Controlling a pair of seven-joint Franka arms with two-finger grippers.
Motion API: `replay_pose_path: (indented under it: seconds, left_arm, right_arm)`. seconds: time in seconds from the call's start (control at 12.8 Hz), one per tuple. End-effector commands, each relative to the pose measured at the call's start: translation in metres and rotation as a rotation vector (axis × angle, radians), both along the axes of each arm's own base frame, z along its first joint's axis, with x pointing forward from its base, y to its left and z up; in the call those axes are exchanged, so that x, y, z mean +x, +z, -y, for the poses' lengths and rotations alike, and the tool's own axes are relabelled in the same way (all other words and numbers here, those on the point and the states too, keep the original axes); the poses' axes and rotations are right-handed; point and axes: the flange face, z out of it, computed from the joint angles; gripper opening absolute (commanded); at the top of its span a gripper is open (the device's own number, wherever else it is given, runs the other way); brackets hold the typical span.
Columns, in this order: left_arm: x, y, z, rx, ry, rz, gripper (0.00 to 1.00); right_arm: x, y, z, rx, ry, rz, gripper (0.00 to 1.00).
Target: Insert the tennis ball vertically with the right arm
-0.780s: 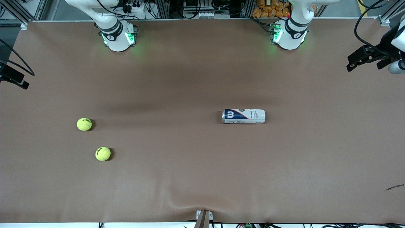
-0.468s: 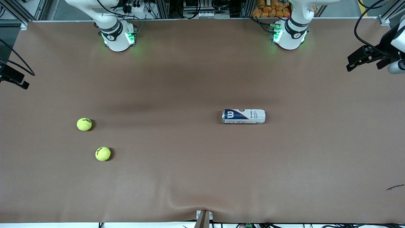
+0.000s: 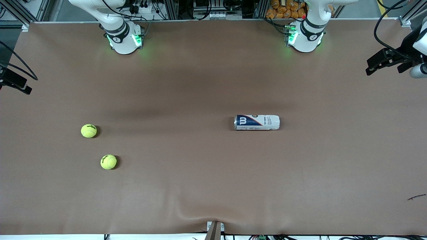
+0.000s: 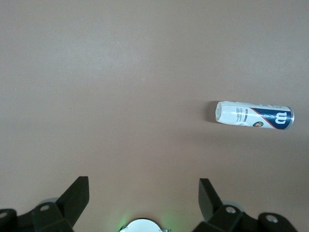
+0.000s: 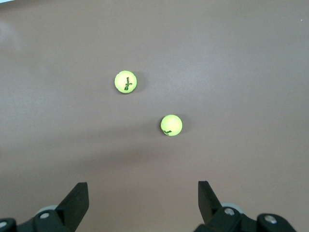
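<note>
- On the brown cloth-covered table (image 3: pixel 213 186), toward the right arm's end: two fuzzy yellow-green tennis balls, apart from each other; the first ball (image 3: pixel 88 131) (image 5: pixel 171 125) lies farther from the front camera; the second ball (image 3: pixel 108 162) (image 5: pixel 125 81), printed with dark lettering, lies nearer to it and slightly closer to the table's middle.
- Toward the left arm's end, well apart from both balls: one white and navy cylindrical tennis-ball can (image 3: pixel 257 122) (image 4: pixel 254 115), lying on its side; its long axis runs along the table from one arm's end to the other; its navy logo end points toward the balls.
- Right gripper (image 5: pixel 140 205): raised high above the table, over bare cloth with both balls below it; black fingers (image 5: pixel 77 200) spread wide, grasping nothing.
- Left gripper (image 4: pixel 142 205): likewise raised over bare cloth, the can below and off to one side; black fingers (image 4: pixel 208 198) spread wide, grasping nothing.
- Both white arm bases: the right one (image 3: pixel 124 39) and the left one (image 3: pixel 305 37), lit green, along the table's edge farthest from the front camera.
</note>
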Motion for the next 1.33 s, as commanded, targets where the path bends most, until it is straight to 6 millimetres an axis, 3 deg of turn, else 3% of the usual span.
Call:
replay_pose_path:
  seconds: [0.0,0.55,1.25]
  left_arm:
    - [0.001,0.001,-0.003,0.004,-0.012,-0.012,1.0]
    - [0.001,-0.002,-0.002,0.007,-0.012,-0.02,1.0]
    - [0.003,-0.005,0.001,0.008,-0.009,-0.026,1.0]
  right_arm:
    - [0.001,0.004,0.003,0.011,-0.012,0.008,1.0]
    - [0.003,0.0,-0.011,0.009,0.02,-0.008,1.0]
    - [0.012,-0.012,-0.016,0.01,0.025,-0.02,1.0]
